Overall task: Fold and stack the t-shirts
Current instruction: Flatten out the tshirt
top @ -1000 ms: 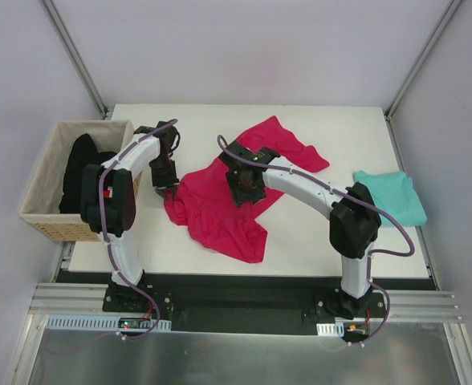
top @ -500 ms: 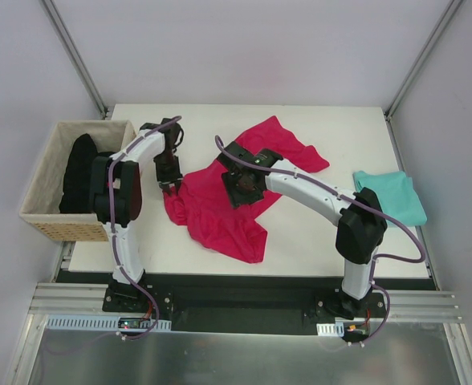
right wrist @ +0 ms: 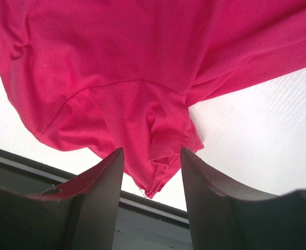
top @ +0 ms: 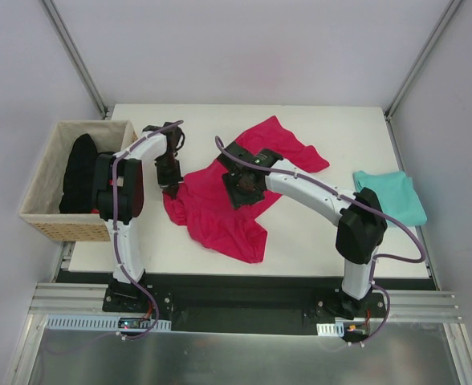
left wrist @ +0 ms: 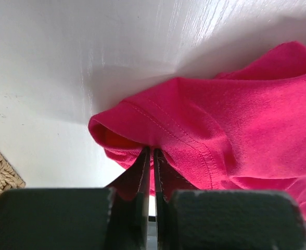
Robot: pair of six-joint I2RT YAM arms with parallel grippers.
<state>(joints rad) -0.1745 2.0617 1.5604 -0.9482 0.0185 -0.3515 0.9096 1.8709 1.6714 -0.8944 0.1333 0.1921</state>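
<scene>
Left wrist shows left tool (left wrist: 149, 152) clenched on pink t-shirt (left wrist: 236, 120) hem, pinched part hidden; right tool (right wrist: 152, 155) spread apart.

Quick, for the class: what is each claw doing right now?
Left claw: closed, pinching the pink t-shirt by its hem.
Right claw: open, above the same shirt, nothing between its fingers.

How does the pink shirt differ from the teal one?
The pink shirt lies crumpled and spread out mid-table; the teal shirt sits compact and flat at the right edge. The left tool pinches the pink shirt's hem; nothing touches the teal shirt. Both rest on the table.
</scene>
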